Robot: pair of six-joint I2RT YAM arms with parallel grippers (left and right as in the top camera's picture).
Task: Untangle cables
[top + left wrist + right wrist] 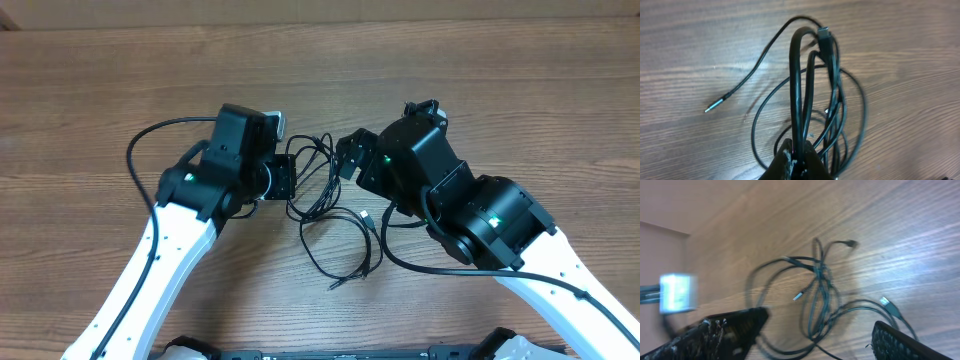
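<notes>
The left tool (796,161) is clamping tight on the thin black flexible cables (796,90), and several glossy strands are arching straight up out of its rough, dark fingers. The rest of that tangle is hanging in loose round loops above the brown wood-grain desk (100,80). A slim silver-tipped plug (710,107) is sticking out to one side of the tangle. The right tool (820,322) is hovering just beside the tangle, jaws spread wide, gripping nothing. A flat metal-ended plug (885,301) is hanging at the tangle's edge.
</notes>
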